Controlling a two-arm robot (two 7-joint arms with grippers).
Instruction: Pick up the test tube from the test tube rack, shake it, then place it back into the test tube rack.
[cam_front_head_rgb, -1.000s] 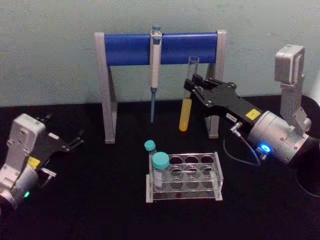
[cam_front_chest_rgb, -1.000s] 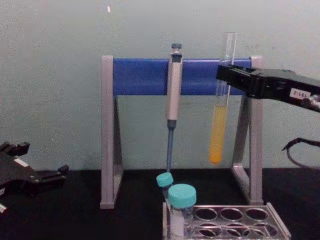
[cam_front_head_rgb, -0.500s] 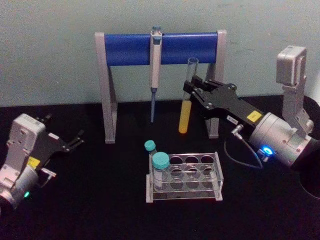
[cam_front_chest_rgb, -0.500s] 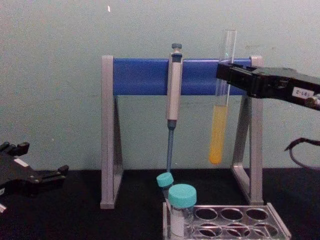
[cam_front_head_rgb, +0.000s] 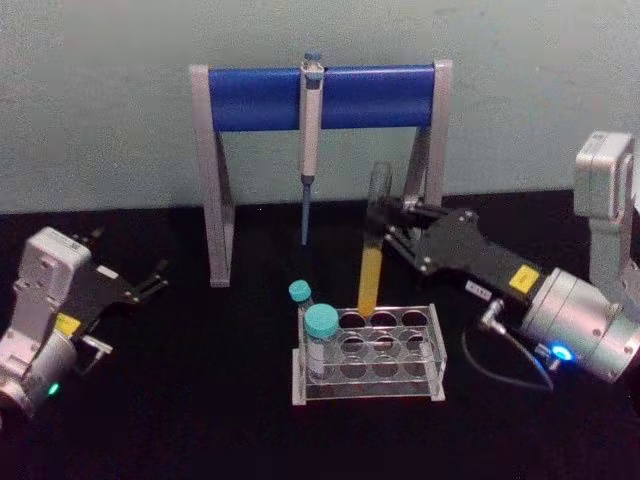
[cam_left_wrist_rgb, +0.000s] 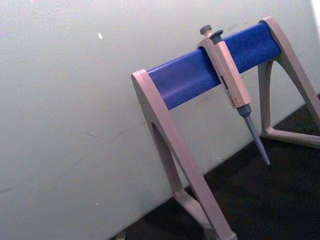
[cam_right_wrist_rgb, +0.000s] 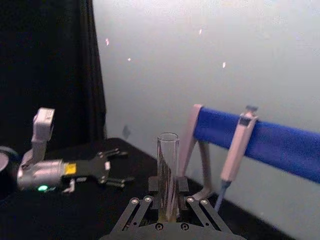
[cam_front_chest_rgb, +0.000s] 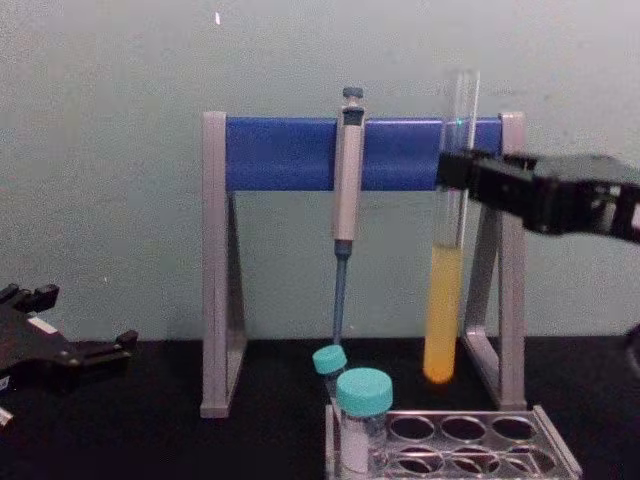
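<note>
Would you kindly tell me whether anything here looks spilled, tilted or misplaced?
The smaller teal-capped vial leans to the left in the rack. The right gripper holds the test tube near upright above the test tube rack, yellow liquid contained; the left gripper sits parked, open.

Clear glass and plastic against matt black

The test tube (cam_front_head_rgb: 375, 235) is smooth, glossy clear glass with opaque yellow liquid in its lower part. The test tube rack (cam_front_head_rgb: 370, 362) is transparent, shiny plastic with bright edges. The vials (cam_front_head_rgb: 322, 340) have matt teal plastic caps. The surface (cam_front_head_rgb: 200, 410) is dull black, possibly cloth. The pipette stand (cam_front_head_rgb: 320, 97) has matt grey legs and a smooth blue bar, and the pipette (cam_front_head_rgb: 311, 120) looks like grey plastic. The right gripper (cam_front_head_rgb: 386, 226) has matt black jaws and a silver-grey metallic wrist housing; the left gripper (cam_front_head_rgb: 155, 280) looks alike. The wall (cam_front_head_rgb: 100, 100) is matt pale green.
</note>
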